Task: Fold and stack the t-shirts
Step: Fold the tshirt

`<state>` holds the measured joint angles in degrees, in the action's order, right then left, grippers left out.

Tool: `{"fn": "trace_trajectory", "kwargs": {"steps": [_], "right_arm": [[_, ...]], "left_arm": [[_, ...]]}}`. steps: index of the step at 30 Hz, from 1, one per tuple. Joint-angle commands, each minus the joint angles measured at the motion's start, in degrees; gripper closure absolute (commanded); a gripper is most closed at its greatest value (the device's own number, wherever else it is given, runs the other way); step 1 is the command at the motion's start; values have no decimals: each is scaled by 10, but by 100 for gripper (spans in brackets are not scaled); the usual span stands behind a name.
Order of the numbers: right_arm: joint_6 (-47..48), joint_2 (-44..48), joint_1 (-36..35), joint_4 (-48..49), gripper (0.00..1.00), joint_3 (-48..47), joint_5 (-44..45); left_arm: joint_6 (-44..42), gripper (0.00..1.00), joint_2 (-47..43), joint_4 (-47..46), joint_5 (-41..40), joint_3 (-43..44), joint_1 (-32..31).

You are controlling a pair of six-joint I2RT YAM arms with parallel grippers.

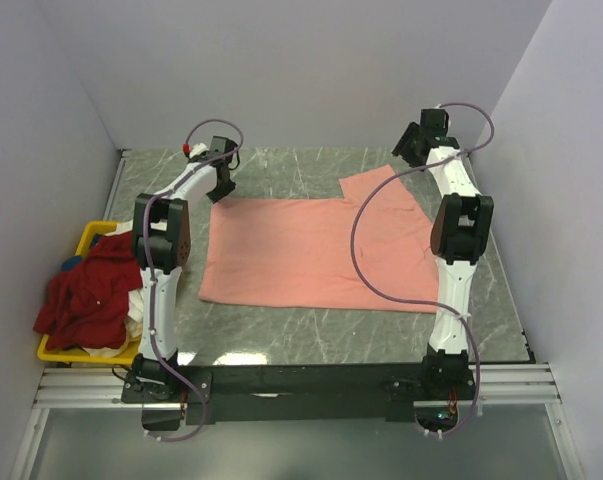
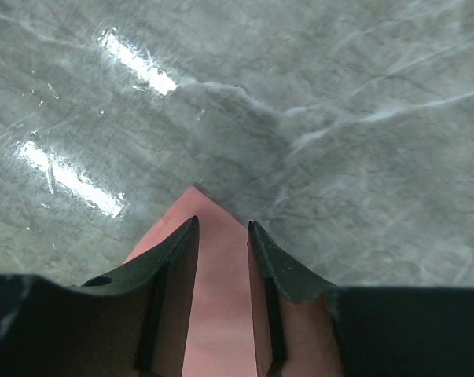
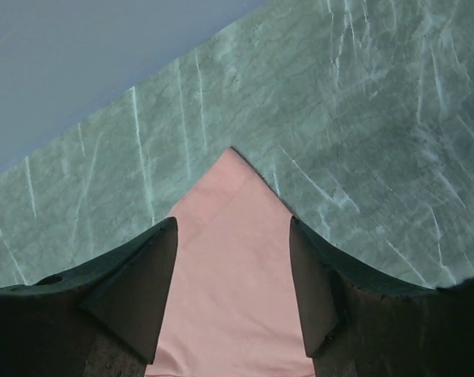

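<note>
Above: salmon-pink shirt [image 1: 311, 250] flat on the surface [image 1: 281, 170]; yellow bin [image 1: 89, 232] at left holds dark red shirt [image 1: 86, 290] and white shirt [image 1: 136, 305]. Left wrist: left tool [image 2: 221, 224] narrowly parted over a pink corner. Right wrist: right tool [image 3: 233, 224] spread wide over another.

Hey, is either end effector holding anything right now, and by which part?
Nothing is held. The left end effector and right end effector are both open, each poised over a corner of the salmon-pink t-shirt.

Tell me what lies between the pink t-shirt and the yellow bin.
In the top view, only a strip of bare marble table lies there, with the left arm rising over it.
</note>
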<state>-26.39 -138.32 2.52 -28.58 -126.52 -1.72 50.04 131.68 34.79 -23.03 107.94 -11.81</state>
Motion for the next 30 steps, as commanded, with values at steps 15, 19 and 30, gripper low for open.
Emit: {"fn": "trace_trajectory", "kwargs": {"steps": [15,19,30], "right_arm": [[-60,-63,22,-41,32,-74,-35],[-72,-77,34,-70,33,-81,-45],[-38,-87,24,-137,39,-83,-49]], "left_arm": [[1,72,17,10,-17,14,2],[-1,76,15,5,-14,10,2],[1,82,15,-6,4,1,2]]}}
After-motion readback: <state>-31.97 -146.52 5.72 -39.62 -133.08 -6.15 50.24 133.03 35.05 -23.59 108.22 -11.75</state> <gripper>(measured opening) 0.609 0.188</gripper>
